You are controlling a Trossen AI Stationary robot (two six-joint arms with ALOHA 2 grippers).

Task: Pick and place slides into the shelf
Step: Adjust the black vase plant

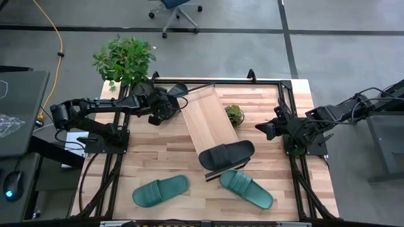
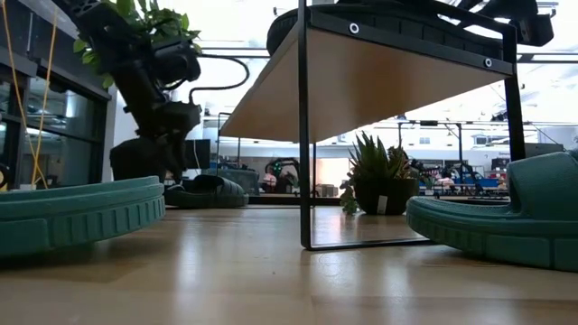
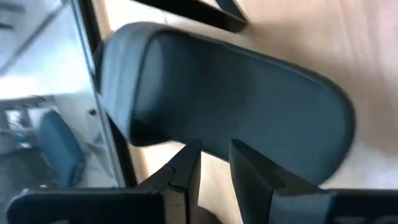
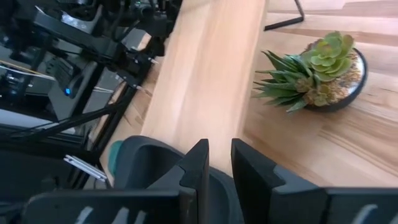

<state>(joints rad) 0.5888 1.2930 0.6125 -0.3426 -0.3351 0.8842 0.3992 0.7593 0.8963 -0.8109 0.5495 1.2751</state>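
Observation:
A black slide [image 1: 178, 89] lies on the table by the far left corner, at the shelf's far end; it also shows in the low view [image 2: 209, 191]. My left gripper [image 1: 168, 107] [image 3: 216, 155] is at its rim, with a narrow gap between the fingers. The shelf [image 1: 208, 120] stands slantwise across the table's middle. A second black slide [image 1: 227, 154] lies on its near end. Two teal slides [image 1: 161, 190] [image 1: 246, 188] lie flat on the table near the front edge. My right gripper [image 1: 260, 128] [image 4: 219, 158] hangs above the table's right side, fingers slightly apart and holding nothing. My left gripper's fingertips [image 3: 191, 152] come slanting down at the black slide's rim [image 3: 214, 148], one on each side of a short stretch of it. I cannot tell whether they touch it. The slide rests on the table.
A small succulent pot [image 1: 234, 113] stands right of the shelf, between it and my right gripper. A large leafy plant [image 1: 126, 60] stands off the far left corner. A dark frame [image 1: 252, 81] runs along the table's edges. Bare wood [image 1: 158, 151] lies left of the shelf.

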